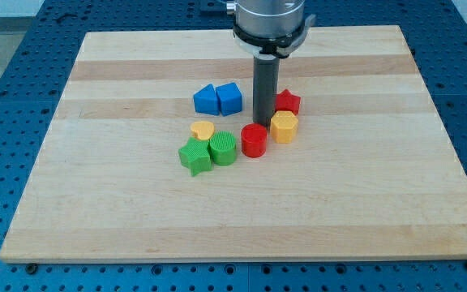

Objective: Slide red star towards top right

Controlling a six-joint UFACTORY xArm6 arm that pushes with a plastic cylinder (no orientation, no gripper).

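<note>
Showing a pale wooden worktop (136, 227) on a blue perforated base (6, 49), seen from the front and slightly above. Eight small blocks cluster near the middle of the frame, a little above centre.

Red star (288, 101): a small, bright red block with short blunt points, lying flat just right of centre. Its left side is partly hidden behind the dark rod, so its full outline cannot be seen. It touches or nearly touches the yellow block (284, 126) directly below it, a stubby piece with faceted sides.

Rod: a straight dark cylinder descending from a grey metal mount (270, 24) at the upper centre of the frame. My tip (264, 123) meets the worktop just left of the red star, just beside the yellow block on its left, and just above the red cylinder (254, 140). Whether the rod actually touches the star cannot be told from this angle. The arm carries no pincer, so nothing can be said of one being wide, narrow or holding anything.

Other blocks: two blue pieces, a blue wedge-like block (206, 100) and a blue block (229, 98), sit side by side, touching, to the left of the rod. Lower left of the rod lie a yellow heart (203, 130), a green star (194, 156) and a green cylinder (224, 148), packed closely together; the green cylinder stands just left of the red cylinder.
</note>
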